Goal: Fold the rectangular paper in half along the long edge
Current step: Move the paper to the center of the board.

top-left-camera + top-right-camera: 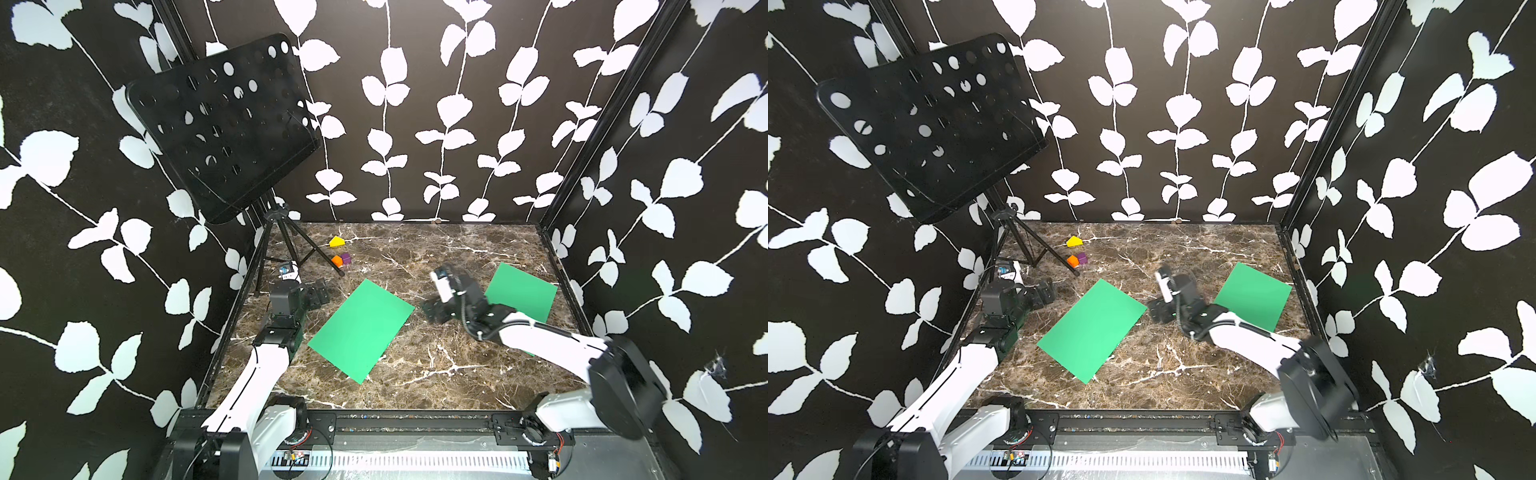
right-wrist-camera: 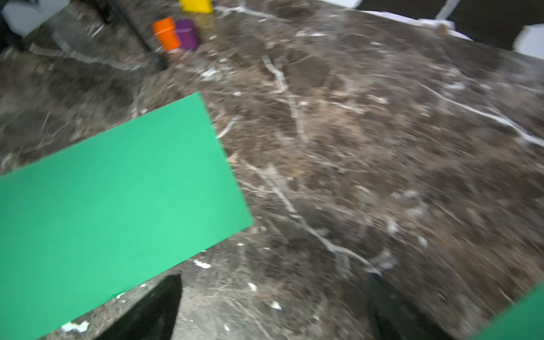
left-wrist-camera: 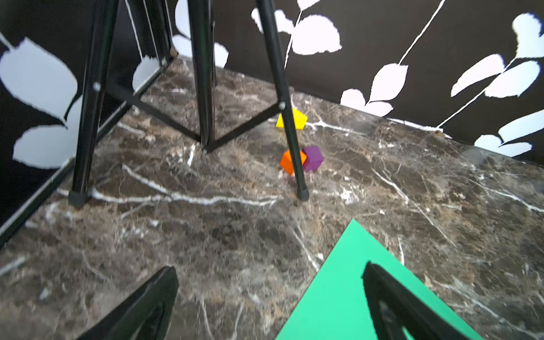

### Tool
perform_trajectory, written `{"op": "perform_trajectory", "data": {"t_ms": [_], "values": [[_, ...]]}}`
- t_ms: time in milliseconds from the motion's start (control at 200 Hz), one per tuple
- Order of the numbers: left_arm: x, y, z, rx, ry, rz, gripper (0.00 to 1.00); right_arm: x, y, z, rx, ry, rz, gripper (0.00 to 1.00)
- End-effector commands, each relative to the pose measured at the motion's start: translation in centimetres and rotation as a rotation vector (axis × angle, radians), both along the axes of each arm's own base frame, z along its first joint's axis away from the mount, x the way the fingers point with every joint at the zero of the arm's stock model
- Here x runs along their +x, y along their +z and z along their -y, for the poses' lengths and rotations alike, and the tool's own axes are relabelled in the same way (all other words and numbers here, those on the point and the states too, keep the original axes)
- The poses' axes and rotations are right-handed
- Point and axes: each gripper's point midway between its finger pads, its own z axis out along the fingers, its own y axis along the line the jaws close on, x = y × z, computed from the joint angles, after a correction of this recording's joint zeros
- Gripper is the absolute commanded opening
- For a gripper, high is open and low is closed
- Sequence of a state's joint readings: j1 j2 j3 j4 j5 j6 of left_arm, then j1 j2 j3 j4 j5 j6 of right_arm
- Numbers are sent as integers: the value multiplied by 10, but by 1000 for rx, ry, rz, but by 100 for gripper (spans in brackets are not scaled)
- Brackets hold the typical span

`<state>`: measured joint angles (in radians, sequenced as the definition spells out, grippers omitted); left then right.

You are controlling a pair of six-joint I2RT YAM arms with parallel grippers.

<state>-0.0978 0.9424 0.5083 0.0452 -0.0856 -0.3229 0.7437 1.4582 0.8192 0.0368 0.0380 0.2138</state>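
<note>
A: On the marble table (image 1: 436, 374), in both top views, the green paper (image 1: 361, 330) (image 1: 1092, 330) lies flat and unfolded near the middle. Which way does it run?

B: Diagonally. Its long axis goes from near left to far right, and one corner points at the back wall. A second green sheet (image 1: 521, 293) lies well apart by the right edge, partly under the right arm.

A: And the grippers?

B: The left gripper (image 1: 319, 293) is near the paper's left long edge. The right gripper (image 1: 434, 309) is just off its far-right corner, between the two sheets. From above I cannot tell how wide either stands.

A: The left wrist view settles one. The left gripper (image 3: 269, 268) has its jaws wide apart and holds nothing. One finger (image 3: 394, 303) overlaps a corner of the paper, but I cannot tell if it touches. Beyond stands the music stand (image 3: 203, 88), with a yellow block (image 3: 298, 119), an orange block (image 3: 287, 162) and a purple block (image 3: 313, 159) behind one leg.

B: The right wrist view is blurred. It shows the right gripper (image 2: 273, 277) with its jaws apart too and only bare marble between them. The paper's short edge faces it, and a sliver of the second sheet shows beside one finger.
</note>
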Motion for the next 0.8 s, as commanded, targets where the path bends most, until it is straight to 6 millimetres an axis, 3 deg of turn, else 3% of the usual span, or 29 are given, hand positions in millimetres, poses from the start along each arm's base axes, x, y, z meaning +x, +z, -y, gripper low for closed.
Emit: {"op": "perform_trajectory", "data": {"t_ms": [0, 180, 280, 340, 450, 590, 795], "values": [[-19, -23, 3, -45, 3, -87, 99, -7, 0, -53, 92, 51, -46, 79], [-24, -25, 4, -47, -8, -98, 99, -38, -27, -130, 184, 159, -187, 44], [-26, -25, 3, -34, -8, -102, 99, -56, -41, -155, 174, 220, -247, 29], [-26, -26, 3, -34, -13, -104, 99, -63, -50, -163, 170, 238, -284, 26], [-27, -29, 6, -43, -23, -112, 99, -69, -68, -165, 150, 237, -337, 23], [-28, -31, 6, -51, -23, -125, 99, -65, -83, -153, 113, 191, -364, 24], [-29, -32, 7, -49, -30, -141, 99, -47, -104, -111, 99, 72, -434, 27]]}}
